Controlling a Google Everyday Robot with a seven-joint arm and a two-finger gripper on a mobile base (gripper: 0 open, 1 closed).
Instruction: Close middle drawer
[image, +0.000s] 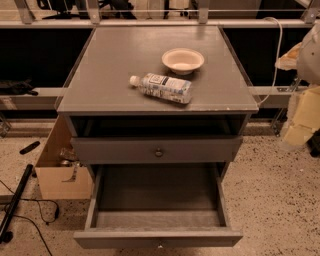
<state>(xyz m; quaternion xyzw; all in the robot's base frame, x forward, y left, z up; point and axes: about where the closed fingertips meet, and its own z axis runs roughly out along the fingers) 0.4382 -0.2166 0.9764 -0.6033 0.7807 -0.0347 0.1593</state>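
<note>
The middle drawer (158, 200) is the lower of the two grey drawers in the cabinet. It is pulled far out toward me, and its long box is empty with a pale grey floor. Its small knob (160, 245) shows at the bottom edge of its front panel. The upper drawer (156, 149), with a dark round knob (159, 152), stands slightly out. My gripper (302, 120) is a pale shape at the right edge of the view, beside the cabinet higher than its top and well apart from both drawers.
On the cabinet top (110, 65) a white bowl (183, 60) stands and a water bottle (162, 88) lies on its side. An open cardboard box (57, 172) sits on the floor left of the cabinet. A black pole (14, 202) and cables lie on the speckled floor at the left.
</note>
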